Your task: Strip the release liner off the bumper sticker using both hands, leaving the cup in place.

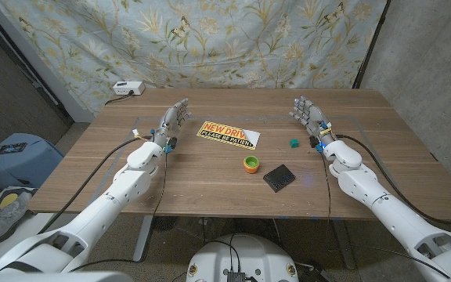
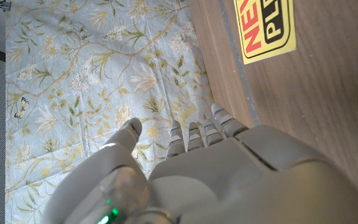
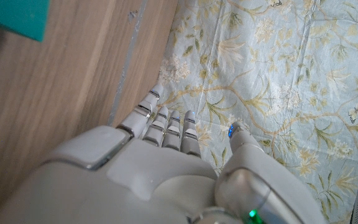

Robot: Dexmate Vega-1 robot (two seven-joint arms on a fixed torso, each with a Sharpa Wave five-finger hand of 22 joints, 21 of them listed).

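Head view: both robot hands wait empty above the desk (image 1: 210, 184).
Left robot hand (image 1: 172, 123) and right robot hand (image 1: 308, 116) have fingers spread, holding nothing. Between them the yellow bumper sticker (image 1: 229, 134) lies flat, nearer the left; the orange-green cup (image 1: 250, 164) stands just in front, apart.

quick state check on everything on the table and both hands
bumper sticker: flat on table, untouched
cup: upright, nearer than sticker
black square: flat, right of cup
teal block: on table, free
left hand: open, holds nothing
right hand: open, holds nothing
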